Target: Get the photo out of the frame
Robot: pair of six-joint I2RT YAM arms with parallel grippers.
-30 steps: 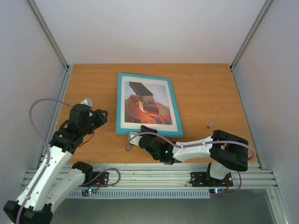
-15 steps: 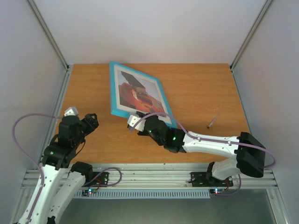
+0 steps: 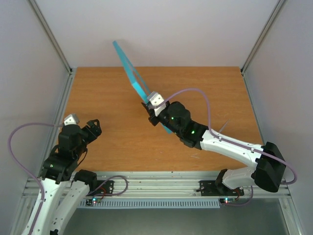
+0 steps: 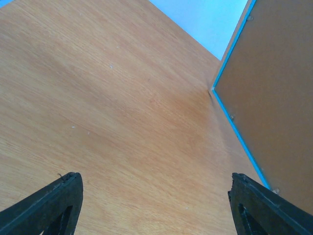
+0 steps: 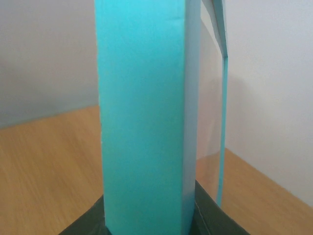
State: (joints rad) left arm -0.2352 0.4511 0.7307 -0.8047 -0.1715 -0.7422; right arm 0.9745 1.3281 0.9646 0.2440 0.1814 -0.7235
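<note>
My right gripper [image 3: 156, 110] clamps the thin turquoise rectangular picture frame [image 3: 131, 72]: up on edge, tilted, brown back facing left.

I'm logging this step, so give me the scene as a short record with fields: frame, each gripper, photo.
frame: upright on edge, seen edge-on from above
right gripper: shut on the frame's edge
left gripper: open, empty, over the table
backing board: brown, faces the left wrist camera
photo: not visible in any view
</note>
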